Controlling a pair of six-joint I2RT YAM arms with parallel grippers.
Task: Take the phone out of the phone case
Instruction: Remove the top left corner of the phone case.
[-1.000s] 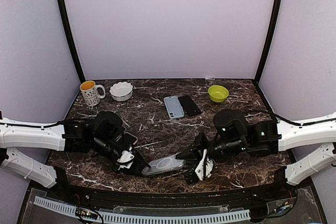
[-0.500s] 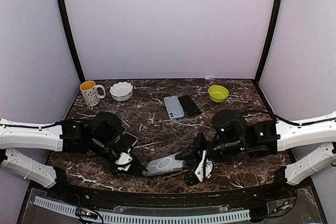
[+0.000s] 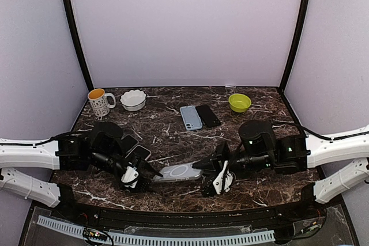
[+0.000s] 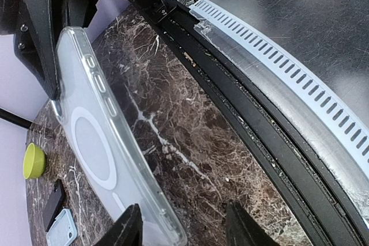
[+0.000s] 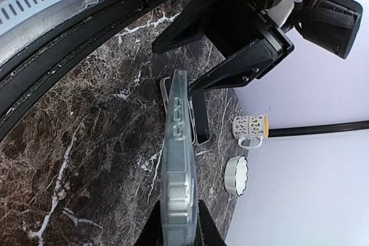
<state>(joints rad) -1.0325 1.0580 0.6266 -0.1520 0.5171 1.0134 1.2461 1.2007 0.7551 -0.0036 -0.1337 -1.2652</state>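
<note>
- Right gripper [image 5: 179,231]: closed tight on one short end of a clear plastic phone case [image 4: 92,148], one fingertip on each flat face, the case seen edge-on from this wrist.
- Straight out from those fingertips: the whole length of the case, with a white ring on its back and oblong buttons along one side, back uppermost in the overhead view. No telling whether a phone sits inside.
- At the case's far end: left gripper [image 4: 184,229], jaws parted with a generous gap, gripping nothing. The case's corner reaches into that gap, against or just beside one of the fingers [image 4: 128,231], well apart from the other.
- Under both hands: dark brown marble table [image 3: 173,139] with white veining.
- Close beside the left wrist, away from the case: dark flat phone with a pale rim [image 3: 140,153], lying on the marble.
- Behind both hands, toward the arm bases: black table edge, then a white slotted rail [image 4: 277,61] running along it.
- Far ahead of the gap between the two hands, near the back wall: pale blue phone-sized slab [image 3: 190,117] and slim black phone [image 3: 208,115], side by side, touching or very nearly so.
- Far ahead of the right hand: small lime-green bowl [image 3: 239,102], alone by the back corner.
- Far ahead of the left hand: white scalloped bowl [image 3: 133,99] and, just beside it toward the side wall, a patterned white mug with an orange inside [image 3: 99,102], upright with its handle toward the bowl.
</note>
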